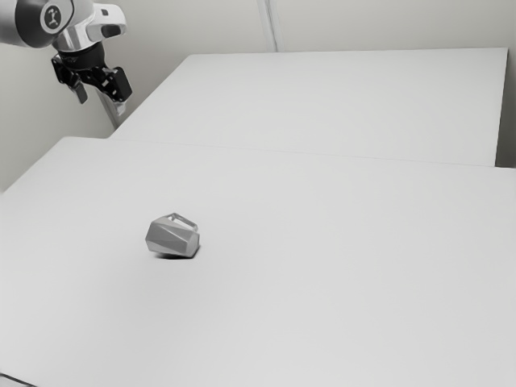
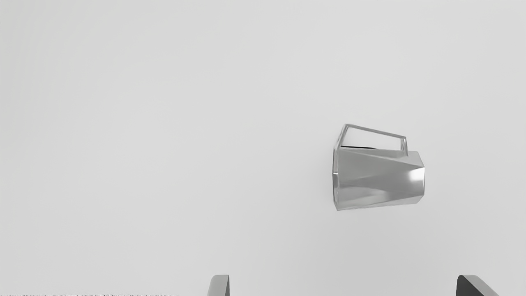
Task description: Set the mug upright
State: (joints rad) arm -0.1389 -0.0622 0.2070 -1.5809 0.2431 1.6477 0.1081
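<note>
My gripper (image 1: 100,94) hangs high at the exterior view's upper left, well apart from the mug. A grey faceted mug (image 1: 172,237) lies on its side on the white table, its handle uppermost in that view. In the wrist view the same mug (image 2: 380,179) lies beyond the fingertips, its body side-on and its handle loop sticking out to one side. The gripper (image 2: 343,285) is open, its two fingertips wide apart with nothing between them.
The white table (image 1: 322,266) spreads around the mug. Behind it is another white surface (image 1: 339,101), with pale walls beyond. A dark cable (image 1: 16,380) shows at the exterior view's lower left corner.
</note>
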